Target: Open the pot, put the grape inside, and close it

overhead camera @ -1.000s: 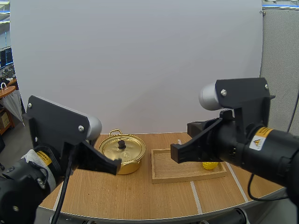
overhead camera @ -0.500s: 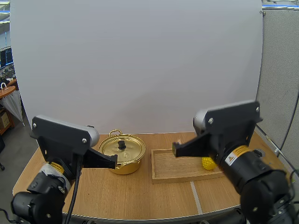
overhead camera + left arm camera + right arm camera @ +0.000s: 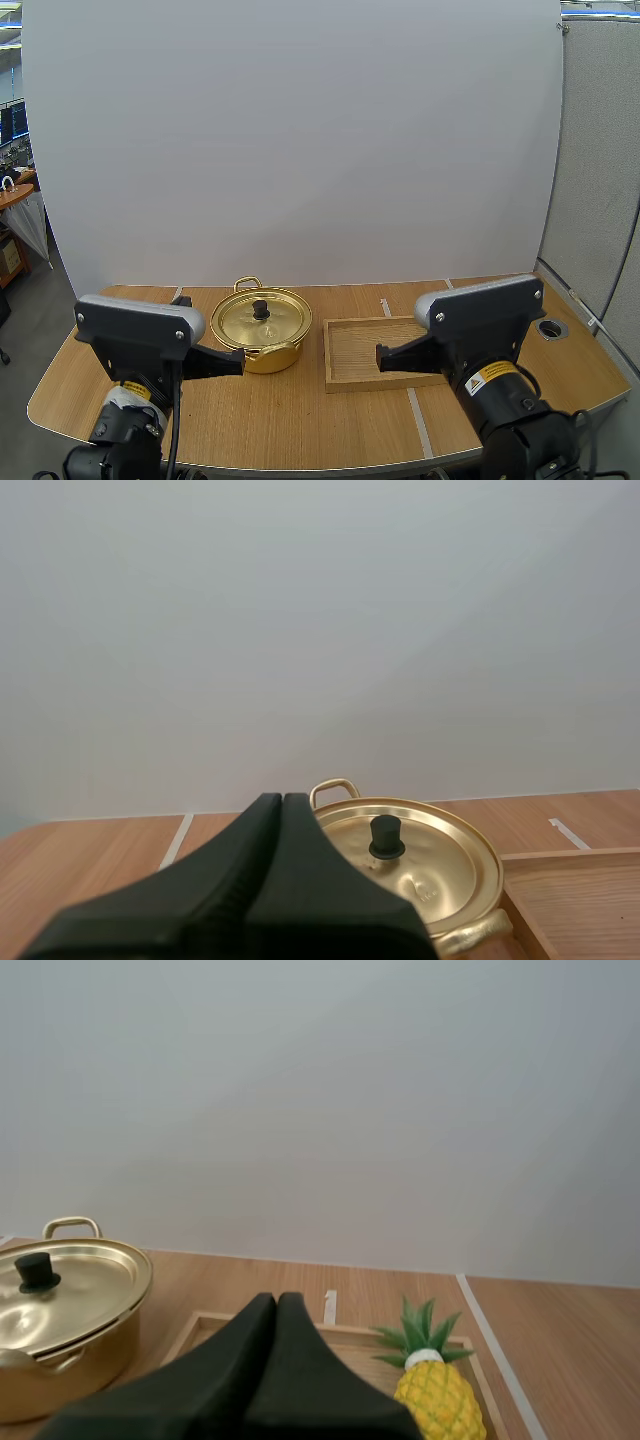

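Observation:
A gold pot (image 3: pixel 261 330) stands left of centre on the table, its lid on, with a black knob (image 3: pixel 261 309) on top. To its right lies a wooden tray (image 3: pixel 352 360). My left gripper (image 3: pixel 240 357) hangs shut just left of the pot; my right gripper (image 3: pixel 381 357) hangs shut over the tray's near part. In the left wrist view the shut gripper (image 3: pixel 282 802) points at the pot (image 3: pixel 430 865). In the right wrist view the shut gripper (image 3: pixel 277 1302) is over the tray (image 3: pixel 345 1342), where a yellow toy pineapple (image 3: pixel 437 1397) with green leaves lies; the pot (image 3: pixel 60 1310) is beside it.
The wooden table (image 3: pixel 300 420) has pale tape lines (image 3: pixel 420 420) running front to back. A round hole (image 3: pixel 551 327) sits in the tabletop at the far right. A white screen stands behind the table.
Both arms have drawn back and down toward their bases. The right arm now hides the pineapple in the high view. Pot and tray have not moved.

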### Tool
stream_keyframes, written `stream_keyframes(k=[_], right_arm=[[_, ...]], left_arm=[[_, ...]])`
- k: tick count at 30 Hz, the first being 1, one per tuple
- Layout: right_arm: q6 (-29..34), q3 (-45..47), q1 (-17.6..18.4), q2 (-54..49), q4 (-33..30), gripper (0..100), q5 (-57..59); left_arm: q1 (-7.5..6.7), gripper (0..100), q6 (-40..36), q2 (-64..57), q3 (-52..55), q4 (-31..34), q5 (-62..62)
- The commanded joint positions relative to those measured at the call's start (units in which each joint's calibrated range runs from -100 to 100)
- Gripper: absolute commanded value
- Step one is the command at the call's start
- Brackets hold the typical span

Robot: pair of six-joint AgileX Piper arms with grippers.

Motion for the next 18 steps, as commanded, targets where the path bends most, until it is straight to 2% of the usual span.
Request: stream_keyframes(k=[1,9,14,18], right_arm=[[-0.29,1.41,-0.25,-0.45,0.20,0,-1.28],[-0.29,1.41,-0.25,-0.45,0.32,0,3.52],[-0.29,1.41,-0.25,-0.45,0.52,0,10.84],[-0.29,1.41,-0.25,-0.45,0.63,0,11.44]], left_arm=[[0.13,0,-0.54,-0.35,0.28,-0.77,2.87],[0.13,0,-0.33,-0.35,0.28,4.00,6.65],[0.50,0,-0.33,-0.35,0.28,14.54,12.09],[0.50,0,-0.50,-0.35,0.28,15.92,10.72]])
